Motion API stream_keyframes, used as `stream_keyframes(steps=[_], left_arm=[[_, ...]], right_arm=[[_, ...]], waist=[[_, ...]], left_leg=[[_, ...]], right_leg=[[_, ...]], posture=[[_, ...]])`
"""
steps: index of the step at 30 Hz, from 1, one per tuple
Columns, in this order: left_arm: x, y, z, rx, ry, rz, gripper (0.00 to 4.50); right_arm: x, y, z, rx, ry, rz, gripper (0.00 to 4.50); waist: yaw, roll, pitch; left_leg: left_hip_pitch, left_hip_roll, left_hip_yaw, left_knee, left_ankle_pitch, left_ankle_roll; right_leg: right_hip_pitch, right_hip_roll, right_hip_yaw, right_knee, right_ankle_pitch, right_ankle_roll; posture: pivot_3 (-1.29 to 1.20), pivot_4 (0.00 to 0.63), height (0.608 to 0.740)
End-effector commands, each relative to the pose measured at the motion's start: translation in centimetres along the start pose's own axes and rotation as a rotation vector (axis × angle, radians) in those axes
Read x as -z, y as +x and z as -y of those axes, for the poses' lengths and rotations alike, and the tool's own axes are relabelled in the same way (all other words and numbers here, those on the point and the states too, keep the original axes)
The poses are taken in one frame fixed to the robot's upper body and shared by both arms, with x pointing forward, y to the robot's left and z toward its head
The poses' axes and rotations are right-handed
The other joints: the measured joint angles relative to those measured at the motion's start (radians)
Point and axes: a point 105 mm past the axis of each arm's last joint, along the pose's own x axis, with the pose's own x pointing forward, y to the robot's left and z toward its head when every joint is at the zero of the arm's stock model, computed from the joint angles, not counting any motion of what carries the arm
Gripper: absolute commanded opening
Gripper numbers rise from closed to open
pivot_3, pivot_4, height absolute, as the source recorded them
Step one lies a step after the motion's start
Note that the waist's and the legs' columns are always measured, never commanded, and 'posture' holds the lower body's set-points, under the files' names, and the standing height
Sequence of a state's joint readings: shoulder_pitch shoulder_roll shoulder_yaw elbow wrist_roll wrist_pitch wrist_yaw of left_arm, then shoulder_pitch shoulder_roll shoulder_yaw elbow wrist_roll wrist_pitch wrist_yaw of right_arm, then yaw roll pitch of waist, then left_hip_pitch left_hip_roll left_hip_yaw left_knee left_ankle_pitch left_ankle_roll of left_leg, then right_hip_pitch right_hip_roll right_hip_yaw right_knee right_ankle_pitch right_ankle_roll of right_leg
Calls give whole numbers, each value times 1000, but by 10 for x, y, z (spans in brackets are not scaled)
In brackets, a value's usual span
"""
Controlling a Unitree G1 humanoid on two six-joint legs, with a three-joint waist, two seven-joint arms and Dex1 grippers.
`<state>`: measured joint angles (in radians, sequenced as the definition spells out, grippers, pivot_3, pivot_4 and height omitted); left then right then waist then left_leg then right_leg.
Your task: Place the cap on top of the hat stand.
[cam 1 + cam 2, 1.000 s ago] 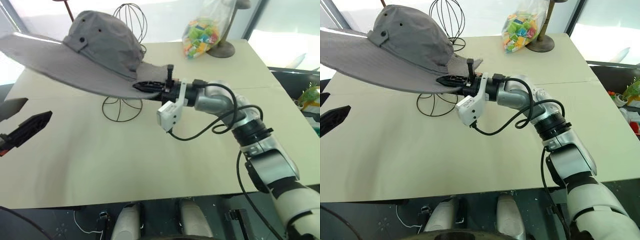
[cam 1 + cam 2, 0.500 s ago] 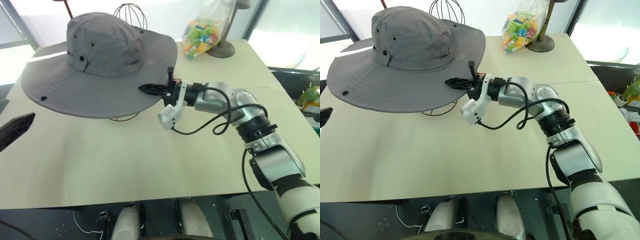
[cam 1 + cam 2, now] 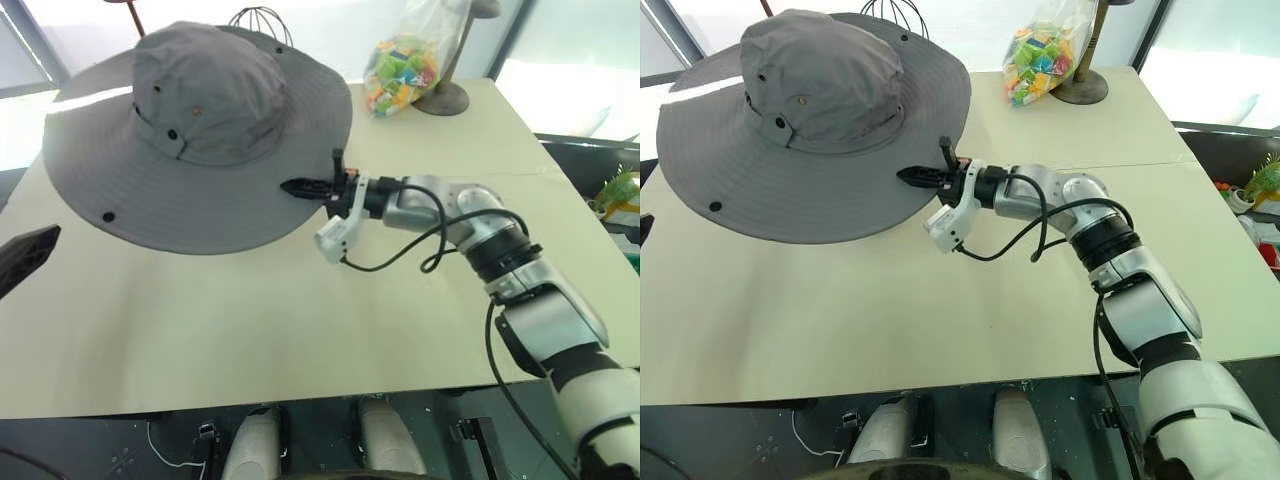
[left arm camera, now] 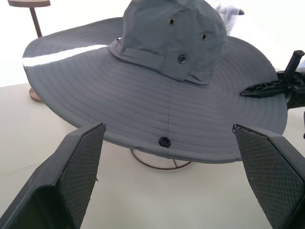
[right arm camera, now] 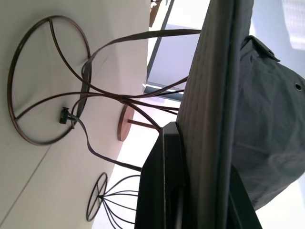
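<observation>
With its fingers pinched together, the right gripper (image 3: 300,187) holds the brim of the large grey floppy-brimmed fabric cap (image 3: 190,130) draped over the dark thin-wire hat stand (image 5: 71,102) beside it, where a nudge could tip the cap off, while the left gripper (image 4: 176,181) waits with its jaws spread wide.

The cap (image 3: 195,130) sits on the hat stand (image 5: 71,100), left of the right gripper (image 3: 300,187), whose closed tips grip the near-right part of the brim. The stand's base ring rests on the table (image 3: 300,320) under the brim. Behind the cap, beyond the gripper, stands a smaller wire stand (image 3: 262,20). Far right of the gripper's tips, at the table's back edge, a bag of blocks (image 3: 400,75) leans beside a disc-based stand (image 3: 445,97). The left gripper (image 4: 171,191) hovers at the table's left edge, well left of the right one, its fingers (image 4: 71,176) spread towards the brim.
</observation>
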<state>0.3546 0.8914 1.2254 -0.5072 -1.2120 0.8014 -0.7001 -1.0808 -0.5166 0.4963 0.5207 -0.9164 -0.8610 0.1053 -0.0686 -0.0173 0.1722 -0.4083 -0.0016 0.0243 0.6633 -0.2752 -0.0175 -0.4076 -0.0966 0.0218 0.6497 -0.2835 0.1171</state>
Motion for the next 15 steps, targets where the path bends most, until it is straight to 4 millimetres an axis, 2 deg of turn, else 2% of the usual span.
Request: stream_keyframes(steps=[1,5,9,15], left_arm=[[-5,4,3,16,20,24,4500],[-5,9,2,26,22,30,4500],[-7,14,-1,33,26,42,4500],[-5,18,-1,43,26,45,4500]], right_arm=[[0,-3,37,86,-89,22,78],[-13,-2,51,83,-146,81,78],[-17,0,58,49,-139,99,78],[-11,-5,37,-66,-153,78,78]], waist=[[0,0,0],[-1,0,0],[-3,0,0],[1,0,0]], left_leg=[[0,0,0,0,0,0],[0,0,0,0,0,0],[0,1,0,0,0,0],[0,0,0,0,0,0]], right_leg=[[0,0,0,0,0,0],[0,0,0,0,0,0],[0,1,0,0,0,0],[0,0,0,0,0,0]], posture=[[0,150,739],[0,150,739],[0,150,739],[0,150,739]])
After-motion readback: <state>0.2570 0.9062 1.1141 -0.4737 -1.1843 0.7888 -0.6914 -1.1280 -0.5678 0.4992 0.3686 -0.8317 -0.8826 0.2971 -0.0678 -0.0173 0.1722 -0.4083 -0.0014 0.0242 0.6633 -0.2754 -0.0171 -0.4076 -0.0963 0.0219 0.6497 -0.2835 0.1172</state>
